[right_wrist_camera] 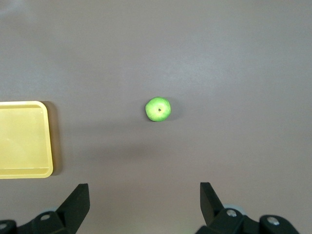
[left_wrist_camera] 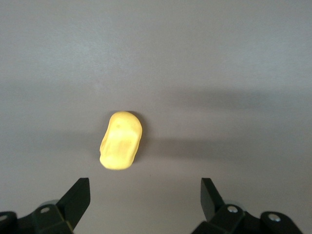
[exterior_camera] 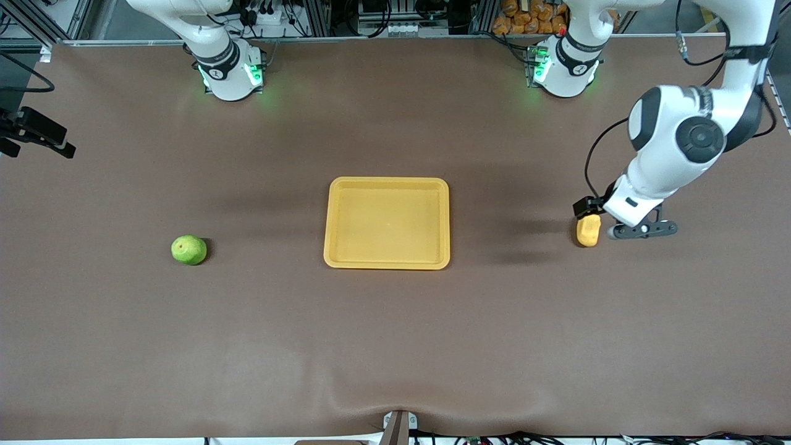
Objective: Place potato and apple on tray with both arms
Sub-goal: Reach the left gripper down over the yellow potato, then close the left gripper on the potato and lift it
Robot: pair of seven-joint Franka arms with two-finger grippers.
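Potato (exterior_camera: 588,230): on bench (exterior_camera: 395,346) toward left arm's end, well apart from tray (exterior_camera: 387,264). Judged light, stiff, smooth-skinned; best pinched across narrow waist, not blocky ends. Left gripper (left_wrist_camera: 145,195) well above it, fingers spread, nothing held.

Apple (exterior_camera: 189,250): toward right arm's end, stem dimple up. Round, likely to roll; grip across widest girth. Right gripper (right_wrist_camera: 144,195) high above, spread wide, empty.

Tray mid-bench, nothing in it. Bench matte brown, slight wrinkle at camera-side edge.

Right hand (right_wrist_camera: 144,197) spread wide, apparently high above apple (right_wrist_camera: 158,108), tray (right_wrist_camera: 24,140) nearby
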